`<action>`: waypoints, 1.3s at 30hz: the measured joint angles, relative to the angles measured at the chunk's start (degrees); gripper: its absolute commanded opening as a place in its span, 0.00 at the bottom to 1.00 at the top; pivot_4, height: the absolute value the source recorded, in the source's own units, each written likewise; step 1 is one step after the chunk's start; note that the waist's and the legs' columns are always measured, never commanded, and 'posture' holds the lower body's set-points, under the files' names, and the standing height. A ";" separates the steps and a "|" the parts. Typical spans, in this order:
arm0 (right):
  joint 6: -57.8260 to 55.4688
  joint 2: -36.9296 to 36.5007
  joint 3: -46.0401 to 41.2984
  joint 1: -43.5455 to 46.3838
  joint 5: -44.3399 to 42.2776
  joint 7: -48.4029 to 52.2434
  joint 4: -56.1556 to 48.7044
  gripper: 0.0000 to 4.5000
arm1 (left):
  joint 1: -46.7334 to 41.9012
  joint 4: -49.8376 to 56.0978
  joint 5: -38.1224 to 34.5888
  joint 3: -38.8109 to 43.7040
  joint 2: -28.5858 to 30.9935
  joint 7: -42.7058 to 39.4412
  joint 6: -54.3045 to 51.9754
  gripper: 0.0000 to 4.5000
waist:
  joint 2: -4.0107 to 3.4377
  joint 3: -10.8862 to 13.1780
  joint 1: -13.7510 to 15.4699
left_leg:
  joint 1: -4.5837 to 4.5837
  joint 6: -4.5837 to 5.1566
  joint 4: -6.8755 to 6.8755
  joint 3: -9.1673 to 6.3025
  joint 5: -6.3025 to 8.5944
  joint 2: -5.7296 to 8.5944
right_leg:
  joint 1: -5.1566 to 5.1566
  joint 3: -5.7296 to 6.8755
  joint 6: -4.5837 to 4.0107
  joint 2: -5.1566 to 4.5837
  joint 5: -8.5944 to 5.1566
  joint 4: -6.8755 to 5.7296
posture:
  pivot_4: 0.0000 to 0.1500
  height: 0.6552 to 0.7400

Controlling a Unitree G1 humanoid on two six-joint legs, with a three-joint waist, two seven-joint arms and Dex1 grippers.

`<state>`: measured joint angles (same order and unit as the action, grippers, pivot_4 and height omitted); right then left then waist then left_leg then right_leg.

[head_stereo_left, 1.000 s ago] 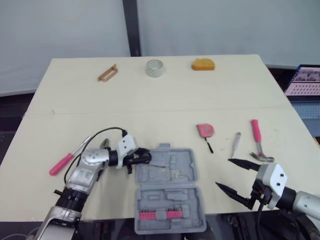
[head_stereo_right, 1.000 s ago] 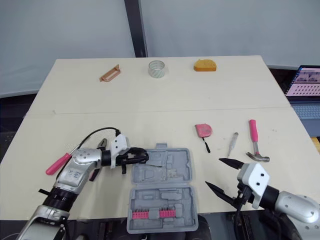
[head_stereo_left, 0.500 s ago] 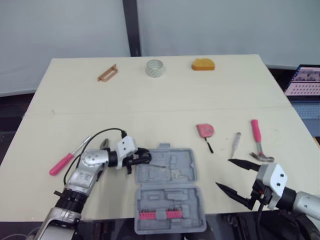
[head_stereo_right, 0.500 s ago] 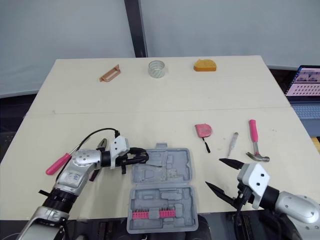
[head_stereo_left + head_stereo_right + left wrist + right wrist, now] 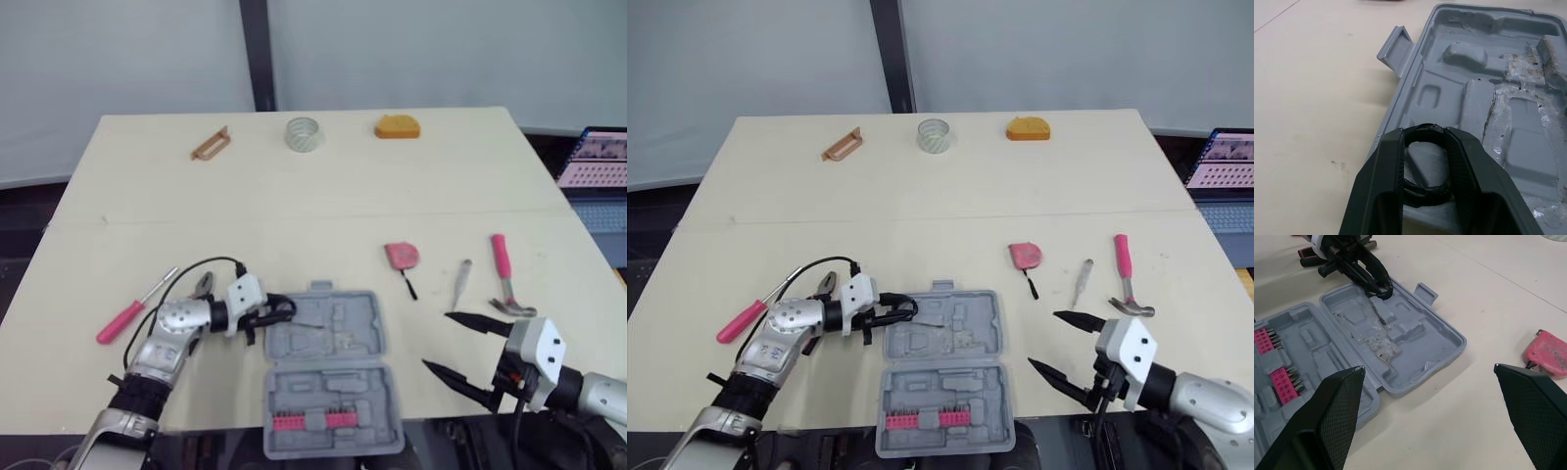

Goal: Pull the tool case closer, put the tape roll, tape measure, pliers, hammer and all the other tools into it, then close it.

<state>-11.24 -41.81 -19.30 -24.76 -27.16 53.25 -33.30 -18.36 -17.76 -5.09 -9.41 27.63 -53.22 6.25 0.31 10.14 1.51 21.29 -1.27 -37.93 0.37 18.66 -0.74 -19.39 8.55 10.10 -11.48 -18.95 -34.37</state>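
My left hand point(image 5: 277, 310) has eased slightly back toward me; the tool case point(image 5: 328, 338) has not shifted and lies open at the desk's point(image 5: 323, 206) near edge. The hand's fingers close narrowly about a black ring point(image 5: 1424, 161) at the case's left rim. Right hand point(image 5: 436, 340) spread wide, empty. Apparently outstanding: tape roll point(image 5: 303, 132), tape measure point(image 5: 402, 256), hammer point(image 5: 506, 279), pliers point(image 5: 204, 285), closing.
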 measured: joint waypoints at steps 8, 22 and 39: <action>0.01 -0.05 0.07 0.33 0.01 0.01 0.01 1.00 | 0.01 1.39 -0.74 0.40 0.25 0.43 -1.37 0.30 | 0.04 -0.11 -0.04 | 0.01 0.00 0.02 0.02 0.00 -0.02 | -0.01 0.00 0.00 0.00 0.00 0.00 | 1.00 1.00; -2.28 -0.55 5.22 3.84 0.44 0.41 2.15 1.00 | 26.26 38.52 -20.35 21.62 16.25 -2.42 -31.36 0.42 | -0.12 -0.20 -0.32 | -0.09 -0.02 0.15 0.12 0.13 -0.09 | -0.01 -0.06 -0.01 0.03 0.00 0.21 | 1.00 1.00; 2.58 -0.07 7.47 -1.08 2.64 2.32 7.12 1.00 | 59.81 42.18 -18.46 34.16 6.41 -2.48 -13.39 0.98 | -0.01 -0.25 0.18 | -0.10 0.11 -0.06 0.19 0.43 -0.11 | 0.17 -0.10 -0.08 0.04 0.02 0.44 | 1.00 1.00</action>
<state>-8.66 -41.89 -11.82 -25.83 -24.52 55.57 -26.19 41.45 24.42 -23.56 24.75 34.04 -55.70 -7.14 0.30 9.89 1.69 21.19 -1.17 -38.00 0.57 19.09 -0.84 -19.23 8.45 10.03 -11.43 -18.94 -33.93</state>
